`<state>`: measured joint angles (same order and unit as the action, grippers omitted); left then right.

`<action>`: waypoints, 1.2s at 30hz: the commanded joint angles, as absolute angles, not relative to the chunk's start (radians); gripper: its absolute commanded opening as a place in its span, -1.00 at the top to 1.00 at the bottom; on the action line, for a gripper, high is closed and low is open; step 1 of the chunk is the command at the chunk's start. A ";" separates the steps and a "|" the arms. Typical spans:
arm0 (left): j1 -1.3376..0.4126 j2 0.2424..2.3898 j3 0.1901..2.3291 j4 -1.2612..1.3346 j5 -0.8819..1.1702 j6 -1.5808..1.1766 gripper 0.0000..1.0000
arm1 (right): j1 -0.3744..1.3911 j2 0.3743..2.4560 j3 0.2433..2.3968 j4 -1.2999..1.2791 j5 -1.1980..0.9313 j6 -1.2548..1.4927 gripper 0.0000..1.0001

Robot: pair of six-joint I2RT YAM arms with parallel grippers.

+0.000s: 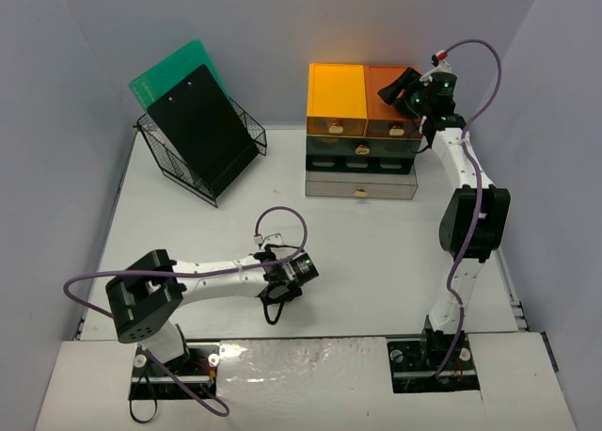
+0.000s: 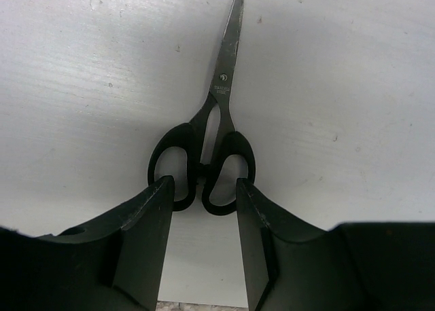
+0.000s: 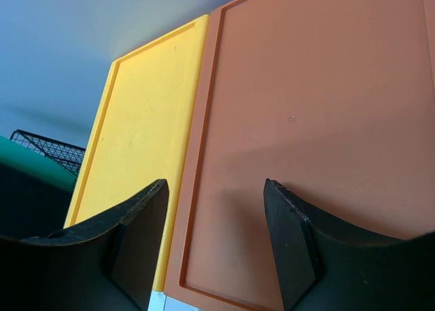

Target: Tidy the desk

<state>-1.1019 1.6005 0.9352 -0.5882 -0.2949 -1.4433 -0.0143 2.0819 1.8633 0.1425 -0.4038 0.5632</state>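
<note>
— Why do we hang the left gripper (image 2: 204, 183) so low over the wide matte white desk (image 2: 88, 87)?

— Because the black-handled steel scissors (image 2: 215, 121) lie flat there, towards the near edge, blades pointing away from us. We come at the handles, which we judge the easiest part to pinch.

— Do we have them?

— Not yet, we think. Our jaws stand apart, one finger over each loop, the handles just beneath the tips. Nothing is squeezed.

— And the right gripper (image 3: 216, 185)?

— Spread too, and empty. It is poised above the orange plastic lid (image 3: 319, 121), beside the yellow plastic lid (image 3: 143, 121) of the far drawer unit (image 1: 362, 158), well apart from the scissors. We guess it waits there to open a place for them.
</note>
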 commanded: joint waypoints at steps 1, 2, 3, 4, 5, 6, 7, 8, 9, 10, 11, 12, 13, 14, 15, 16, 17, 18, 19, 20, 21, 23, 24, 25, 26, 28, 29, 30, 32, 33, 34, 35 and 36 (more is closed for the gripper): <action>-1.085 1.559 0.942 -0.584 -0.311 -1.439 0.26 | -0.031 2.185 1.769 -0.230 -0.391 0.576 -0.12; -1.084 1.561 0.937 -0.577 -0.306 -1.440 0.28 | -0.032 2.186 1.769 -0.230 -0.391 0.576 -0.12; -1.082 1.562 0.933 -0.573 -0.303 -1.440 0.30 | -0.032 2.186 1.769 -0.231 -0.391 0.576 -0.12; -1.080 1.566 0.931 -0.572 -0.300 -1.440 0.31 | -0.033 2.186 1.769 -0.232 -0.392 0.577 -0.12; -1.077 1.571 0.931 -0.570 -0.296 -1.438 0.32 | -0.034 2.186 1.769 -0.231 -0.393 0.577 -0.12; -1.071 1.578 0.930 -0.569 -0.290 -1.433 0.33 | -0.035 2.186 1.769 -0.231 -0.393 0.577 -0.12; -1.067 1.584 0.928 -0.567 -0.285 -1.429 0.33 | -0.036 2.186 1.769 -0.230 -0.393 0.577 -0.12; -1.063 1.588 0.925 -0.564 -0.281 -1.425 0.34 | -0.037 2.186 1.768 -0.231 -0.393 0.577 -0.12; -1.060 1.592 0.922 -0.561 -0.276 -1.422 0.35 | -0.039 2.186 1.768 -0.231 -0.393 0.577 -0.12; -1.057 1.595 0.919 -0.558 -0.272 -1.419 0.35 | -0.040 2.186 1.767 -0.232 -0.393 0.577 -0.12; -1.057 1.597 0.917 -0.557 -0.271 -1.417 0.36 | -0.040 2.184 1.766 -0.232 -0.393 0.577 -0.12; -1.055 1.598 0.914 -0.549 -0.264 -1.414 0.37 | -0.040 2.186 1.769 -0.232 -0.394 0.577 -0.12; -1.054 1.604 0.911 -0.542 -0.259 -1.413 0.39 | -0.041 2.186 1.770 -0.232 -0.394 0.578 -0.12; -1.054 1.608 0.908 -0.537 -0.253 -1.411 0.41 | -0.041 2.186 1.770 -0.232 -0.394 0.578 -0.12; -1.054 1.613 0.908 -0.536 -0.244 -1.410 0.42 | -0.041 2.187 1.771 -0.232 -0.394 0.578 -0.12; -1.054 1.629 0.907 -0.532 -0.232 -1.407 0.44 | -0.041 2.189 1.775 -0.232 -0.394 0.578 -0.12; -1.054 1.637 0.907 -0.531 -0.225 -1.404 0.45 | -0.041 2.191 1.775 -0.232 -0.394 0.579 -0.12; -1.054 1.646 0.909 -0.531 -0.218 -1.402 0.45 | -0.042 2.191 1.776 -0.232 -0.394 0.580 -0.12; -1.054 1.660 0.913 -0.532 -0.206 -1.397 0.45 | -0.042 2.191 1.777 -0.232 -0.394 0.580 -0.12; -1.054 1.673 0.917 -0.533 -0.194 -1.392 0.46 | -0.043 2.192 1.778 -0.232 -0.394 0.580 -0.12; -1.054 1.686 0.922 -0.536 -0.184 -1.385 0.47 | -0.043 2.192 1.778 -0.231 -0.395 0.580 -0.12; -1.055 1.709 0.932 -0.543 -0.166 -1.365 0.48 | -0.044 2.193 1.777 -0.230 -0.396 0.580 -0.12; -1.055 1.719 0.936 -0.547 -0.159 -1.356 0.48 | -0.045 2.193 1.775 -0.228 -0.396 0.581 -0.12; -1.055 1.728 0.941 -0.553 -0.152 -1.348 0.48 | -0.046 2.192 1.773 -0.225 -0.397 0.583 -0.12; -1.055 1.736 0.948 -0.559 -0.146 -1.338 0.48 | -0.047 2.192 1.773 -0.224 -0.398 0.584 -0.12; -1.055 1.755 0.963 -0.572 -0.134 -1.319 0.48 | -0.051 2.192 1.773 -0.222 -0.400 0.587 -0.12; -1.055 1.768 0.973 -0.576 -0.127 -1.311 0.49 | -0.053 2.191 1.773 -0.221 -0.401 0.589 -0.12; -1.055 1.777 0.980 -0.586 -0.118 -1.300 0.50 | -0.055 2.189 1.773 -0.220 -0.403 0.590 -0.12; -1.055 1.789 0.985 -0.593 -0.111 -1.289 0.55 | -0.061 2.189 1.773 -0.218 -0.405 0.593 -0.12; -1.055 1.794 0.986 -0.596 -0.105 -1.286 0.58 | -0.064 2.189 1.772 -0.215 -0.408 0.595 -0.12; -1.055 1.795 0.985 -0.599 -0.100 -1.284 0.59 | -0.066 2.188 1.770 -0.215 -0.408 0.595 -0.12; -1.055 1.796 0.984 -0.601 -0.099 -1.282 0.62 | -0.067 2.186 1.769 -0.214 -0.408 0.596 -0.12; -1.055 1.796 0.984 -0.603 -0.098 -1.279 0.65 | -0.069 2.186 1.768 -0.211 -0.409 0.598 -0.12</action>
